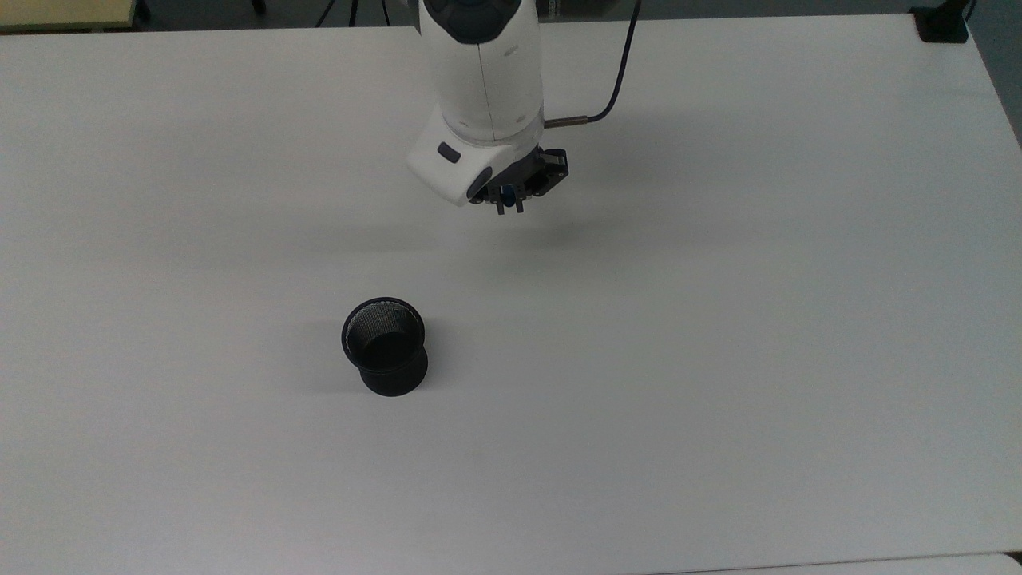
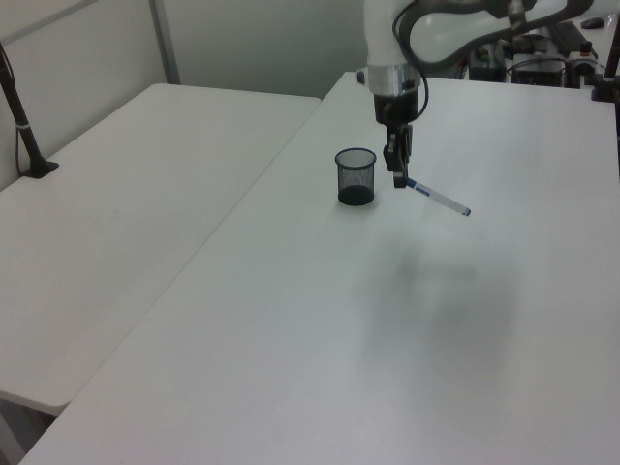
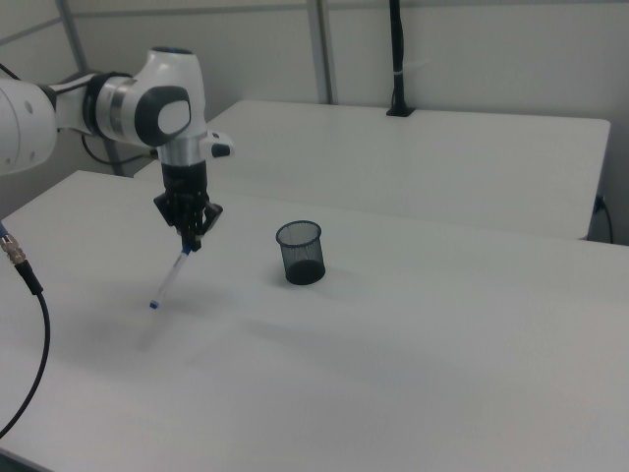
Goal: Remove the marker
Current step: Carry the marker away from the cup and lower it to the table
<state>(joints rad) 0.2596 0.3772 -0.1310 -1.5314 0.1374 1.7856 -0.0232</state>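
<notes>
Table (image 1: 718,399): white, bare across the near part in the top view. Second white table (image 2: 116,194) butted against it on the left view's left, seam between the two running far to near.

Cup (image 1: 384,346): black mesh, upright on the table, mouth open, nothing seen inside. Noted also in the left view (image 2: 356,175) and the right view (image 3: 300,252).

Marker (image 2: 436,197): out of the cup, held off the table at its upper, blue-capped end. In the left view, hung slanting down toward the left view's right, lower blue tip clear of the table surface as far as could be told. In the right view (image 3: 169,281), slanted down toward the right view's left, well apart from the cup. In the top view, seen end-on as a blue spot (image 1: 509,192) between the fingers.

Gripper (image 1: 509,209): beyond the cup and toward the top view's right, fingers pointing down, clamped tight on the marker's top end. Seen likewise in the left view (image 2: 398,180) just beside the cup's right, and in the right view (image 3: 191,246) to the cup's left.

Arm (image 1: 483,72): white, directly above the gripper, with a dark cable (image 1: 619,76) looping off toward the far edge.

Black post (image 3: 397,59): upright at the far table's edge in the right view.
</notes>
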